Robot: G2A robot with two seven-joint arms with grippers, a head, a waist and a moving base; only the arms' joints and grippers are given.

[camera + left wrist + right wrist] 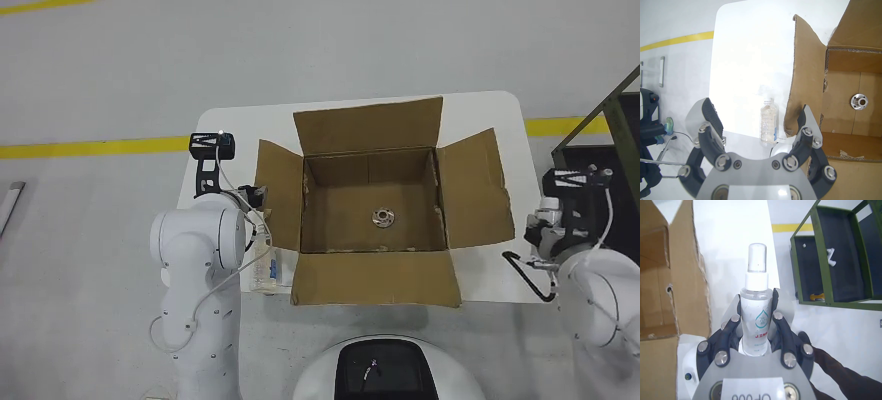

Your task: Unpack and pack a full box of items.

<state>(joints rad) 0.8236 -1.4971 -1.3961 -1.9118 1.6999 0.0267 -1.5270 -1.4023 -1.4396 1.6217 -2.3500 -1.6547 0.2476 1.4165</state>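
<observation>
An open cardboard box [375,262] stands mid-table with all flaps folded out. A small metal flange [383,216] lies on its floor, also seen as the flange [859,102]. A clear water bottle [768,125] lies on the white table [745,56] just outside the box's left flap, near the front edge [264,272]. My left gripper [757,110] hangs open above that bottle with nothing between its fingers. My right gripper [756,296] is shut on a clear spray bottle [755,313] with a white collar and clear cap, held beside the box's right flap [687,266].
A green metal rack [829,266] with dark shelves stands on the floor to the right of the table [600,120]. The box's spread flaps take up most of the table; bare strips remain at the left [225,130] and far right corner.
</observation>
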